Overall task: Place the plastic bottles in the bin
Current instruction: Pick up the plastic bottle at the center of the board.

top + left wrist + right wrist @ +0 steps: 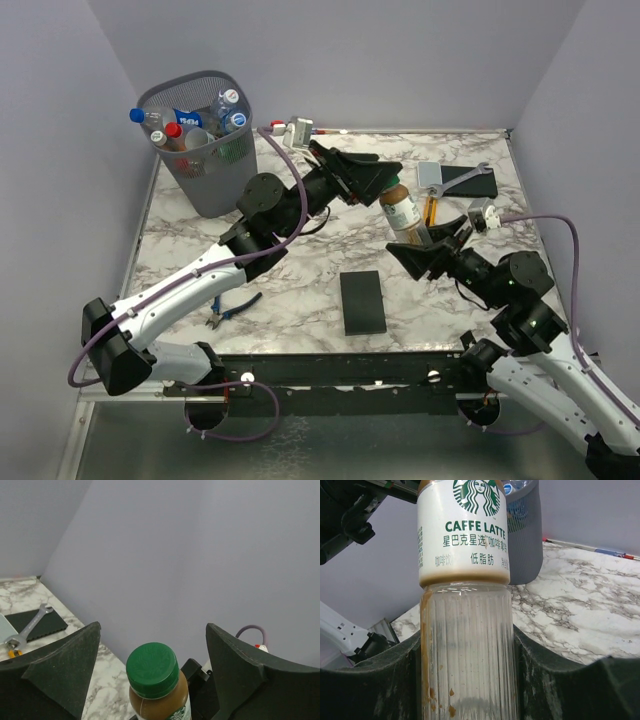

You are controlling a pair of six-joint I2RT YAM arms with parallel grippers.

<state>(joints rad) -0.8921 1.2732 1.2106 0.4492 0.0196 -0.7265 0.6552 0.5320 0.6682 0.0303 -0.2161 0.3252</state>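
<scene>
Step in hand, by my reading: a handover of the coffee bottle (402,215) from the right arm to the left, for carriage to the bin (205,185).

Right gripper (467,650): clamped on the ribbed lower body of the bottle, which stands upright and lifted above the table (300,250), right of centre and well apart from the bin.

Left gripper (152,630): released, jaws spread either side of the green cap (152,662), touching neither side.

Recommendation: I would bring the left jaws lower so they close on the neck or shoulder below the cap, centred. The right should let go only once that grip is firm. The bottle looks top-heavy, so a grip on the cap alone may let it swing.

Count:
- Bottles outside the bin: one.
- Bottles inside it: at least five caps visible; the full number cannot be told.
- Black slabs: two (362,302) (472,184).
- Wrench (455,177): one.
- Pliers (230,310): one.
- Orange tool: one, partly hidden.
</scene>
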